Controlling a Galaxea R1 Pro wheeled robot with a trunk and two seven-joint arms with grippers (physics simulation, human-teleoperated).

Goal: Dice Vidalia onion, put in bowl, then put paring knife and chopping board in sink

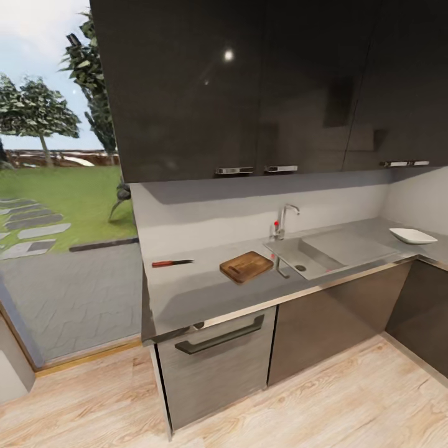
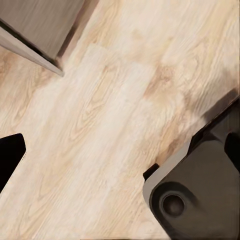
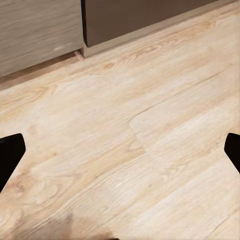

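Both grippers point down at the floor: right gripper (image 3: pixel 120 150) spread wide, left gripper's (image 2: pixel 10 160) spread unclear.

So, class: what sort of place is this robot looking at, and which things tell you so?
A home kitchen, most likely: a steel sink with a tap set in a grey countertop, a wooden chopping board beside a paring knife, and dark cabinets overhead.

The bench (image 1: pixel 205 292) and sink (image 1: pixel 323 252) are seen from the head camera, from above and some way off. The wooden floor (image 2: pixel 115 115) is looked at closely from both wrist cameras, pointed down. The floor and the cabinet fronts (image 3: pixel 40 30) are shared by all three views.
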